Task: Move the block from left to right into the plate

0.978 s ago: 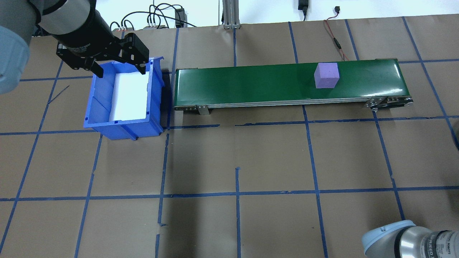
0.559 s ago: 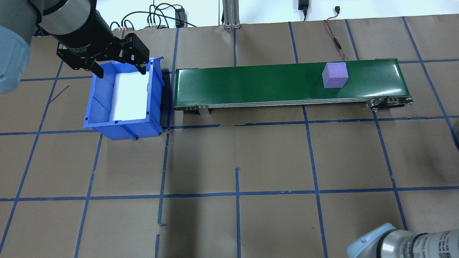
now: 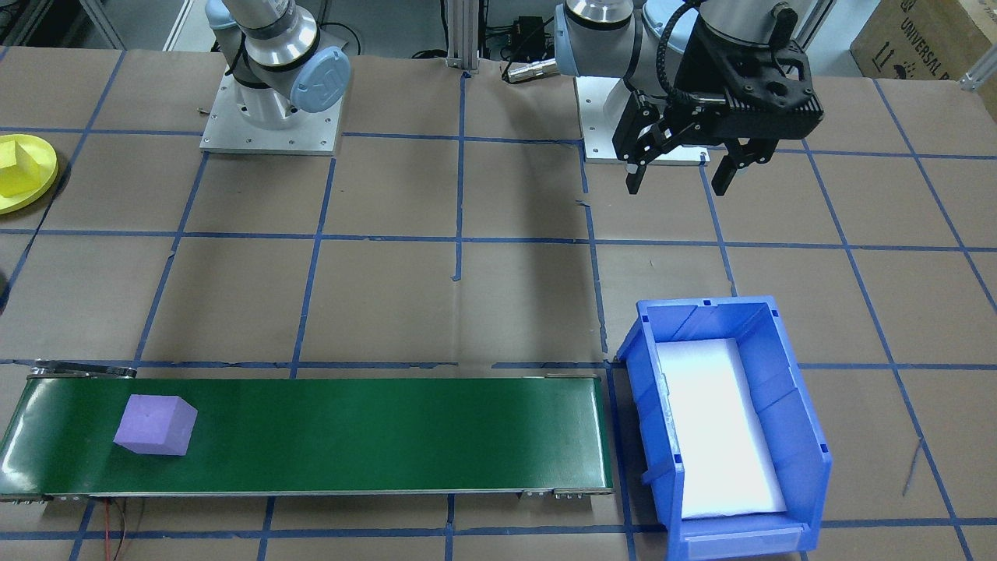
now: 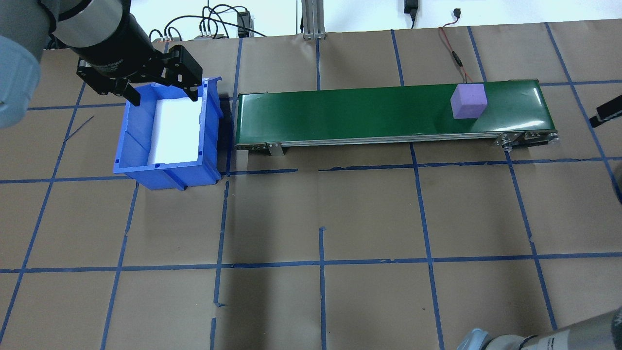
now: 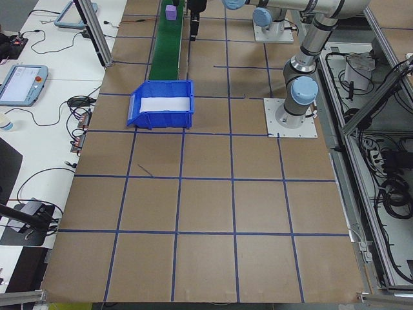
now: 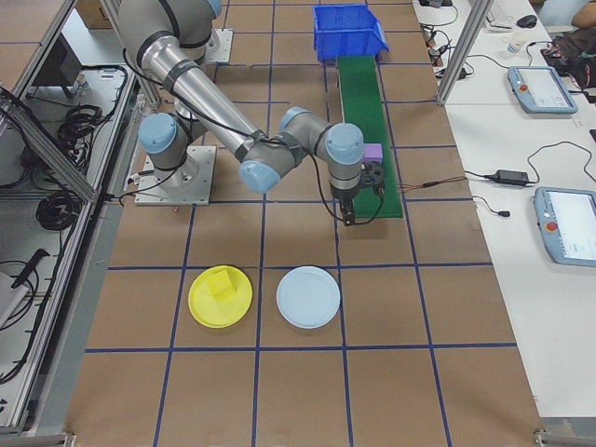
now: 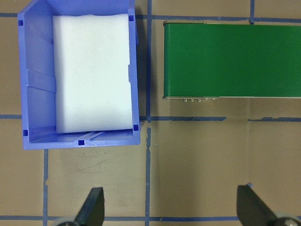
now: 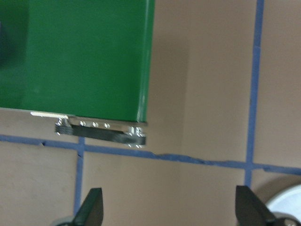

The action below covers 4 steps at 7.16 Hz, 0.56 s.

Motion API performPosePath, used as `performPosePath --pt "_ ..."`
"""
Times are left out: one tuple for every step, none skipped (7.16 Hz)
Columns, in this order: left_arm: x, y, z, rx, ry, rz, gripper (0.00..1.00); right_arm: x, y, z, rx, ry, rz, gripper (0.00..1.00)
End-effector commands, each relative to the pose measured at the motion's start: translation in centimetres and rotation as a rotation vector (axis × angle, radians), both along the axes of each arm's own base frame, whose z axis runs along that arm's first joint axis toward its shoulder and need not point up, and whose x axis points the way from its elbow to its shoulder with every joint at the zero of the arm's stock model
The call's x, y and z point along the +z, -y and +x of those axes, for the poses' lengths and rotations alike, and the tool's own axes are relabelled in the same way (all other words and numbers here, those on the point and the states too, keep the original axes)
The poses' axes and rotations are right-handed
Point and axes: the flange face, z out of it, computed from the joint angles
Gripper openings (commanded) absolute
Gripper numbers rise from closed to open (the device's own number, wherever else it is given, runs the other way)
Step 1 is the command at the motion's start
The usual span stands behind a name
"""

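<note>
The left hand [image 4: 163, 95] hangs high just to the right of the blue bin [image 4: 131, 141] near the surface's [image 4: 320, 214] far left part. Its fingers are spread wide and hold nothing. The bin has a white pad [image 4: 177, 131] lying flat inside it. Just to the right of the bin is a long green belt [image 4: 340, 114] that runs left to right along the far side of the surface. The purple block [image 4: 468, 101] sits on the belt near its right end. Beyond that end, the right hand [image 6: 352, 216] hangs just off the belt, close to the block but not touching it. Its wrist camera shows its two fingers [image 8: 91, 207] far apart with nothing between them, so it is open and empty. That camera looks down on the belt's end and the bare brown paper beside it. Farther right, past the belt, two round plates lie side by side on the surface. One is the yellow plate [image 6: 220, 296], with a yellow block [image 6: 220, 282] already in it. The other is a white plate [image 6: 308, 297] with nothing on it.
</note>
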Motion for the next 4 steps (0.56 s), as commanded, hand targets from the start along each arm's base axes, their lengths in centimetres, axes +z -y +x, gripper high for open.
performPosePath --pt "0.0 0.0 0.0 0.0 0.0 0.0 1.0 -1.6 5.9 4.2 -0.149 0.175 -0.035 1.0" --pt "0.0 0.0 0.0 0.0 0.0 0.0 1.0 -0.9 7.0 5.5 -0.144 0.177 -0.047 1.0" --pt "0.0 0.0 0.0 0.0 0.0 0.0 1.0 -1.3 8.3 6.2 -0.208 0.217 -0.038 1.0" --pt "0.0 0.0 0.0 0.0 0.0 0.0 1.0 -2.5 8.7 7.0 -0.244 0.274 0.001 1.0"
